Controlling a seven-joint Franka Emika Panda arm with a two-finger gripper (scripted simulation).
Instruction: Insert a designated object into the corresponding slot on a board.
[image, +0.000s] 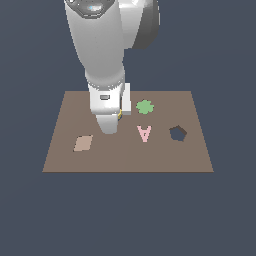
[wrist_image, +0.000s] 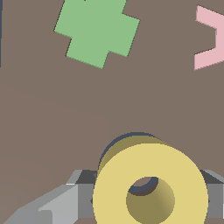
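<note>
In the wrist view the yellow ring sits between the grey fingers of my gripper, which is shut on it. A dark arc of the slot shows just beyond the ring's edge, and more dark shows through its centre hole. In the exterior view my gripper hangs low over the left-middle of the brown board. Only a yellow sliver of the ring peeks out beside the hand there. The arm hides the slot in that view.
A green clover piece lies on the board to the exterior view's right of the gripper. A pink letter A lies just in front of the clover, and a dark pentagon hole lies further right. A tan diamond piece sits at the left.
</note>
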